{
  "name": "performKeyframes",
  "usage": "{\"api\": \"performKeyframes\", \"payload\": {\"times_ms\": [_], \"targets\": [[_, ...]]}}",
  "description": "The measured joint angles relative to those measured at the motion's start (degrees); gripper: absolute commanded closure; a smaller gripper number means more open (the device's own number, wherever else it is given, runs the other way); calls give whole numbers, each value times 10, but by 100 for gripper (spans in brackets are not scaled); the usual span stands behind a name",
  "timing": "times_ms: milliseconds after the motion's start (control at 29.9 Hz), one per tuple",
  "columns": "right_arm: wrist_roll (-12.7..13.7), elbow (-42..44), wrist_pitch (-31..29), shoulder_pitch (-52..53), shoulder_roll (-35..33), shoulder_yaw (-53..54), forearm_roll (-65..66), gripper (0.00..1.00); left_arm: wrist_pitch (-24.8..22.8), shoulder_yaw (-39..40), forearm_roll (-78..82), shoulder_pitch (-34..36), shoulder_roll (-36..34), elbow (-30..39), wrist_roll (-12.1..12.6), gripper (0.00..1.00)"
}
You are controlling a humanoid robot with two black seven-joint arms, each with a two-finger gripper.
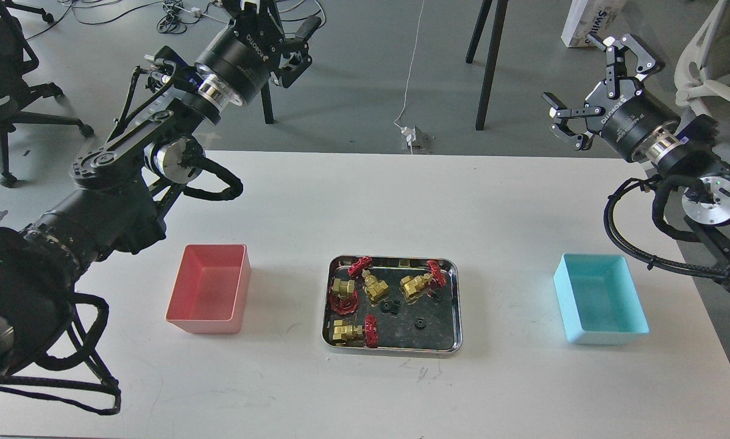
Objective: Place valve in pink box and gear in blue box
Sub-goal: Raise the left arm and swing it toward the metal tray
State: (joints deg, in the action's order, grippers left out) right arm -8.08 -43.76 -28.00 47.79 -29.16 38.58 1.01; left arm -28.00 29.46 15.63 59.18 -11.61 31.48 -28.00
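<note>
Nothing is being sorted yet; valves and gears are lying in the tray. The right gripper is hanging released and empty; so is the left gripper. Next, I judge, comes reaching down for a valve.

A: What sits in the middle of the table?

B: A steel tray. The pink box stands well to its left, the blue box well to its right, all three roughly in one row.

A: And inside the tray?

B: Four valves in its left and rear parts: one at the rear, one to its right, one by the left wall, one in the front left corner. Small gears lie right of them: a pair near the centre, one further forward, one just by the right-hand valve.

A: Anything in the boxes?

B: Nothing shows in either.

A: Behind the table?

B: Floor, with an office chair at far left.
</note>
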Motion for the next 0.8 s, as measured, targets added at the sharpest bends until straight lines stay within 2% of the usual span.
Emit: {"api": "performKeyframes", "payload": {"times_ms": [267,468,568,668,802], "targets": [[-2,4,0,-4,-10,6,-23,0,0,2,-11,-9,-11,-15,0,0],[-2,4,0,-4,-29,9,-65,0,0,29,-58,-26,16,-30,0,0],[-2,2,0,-4,-35,15,-70,0,0,63,-77,-44,26,2,0,0],[-2,0,0,-3,-43,18,-71,0,0,108,-89,-67,29,65,0,0],[-2,-2,0,-3,-57,19,-72,0,0,124,-90,-73,5,154,0,0]]}}
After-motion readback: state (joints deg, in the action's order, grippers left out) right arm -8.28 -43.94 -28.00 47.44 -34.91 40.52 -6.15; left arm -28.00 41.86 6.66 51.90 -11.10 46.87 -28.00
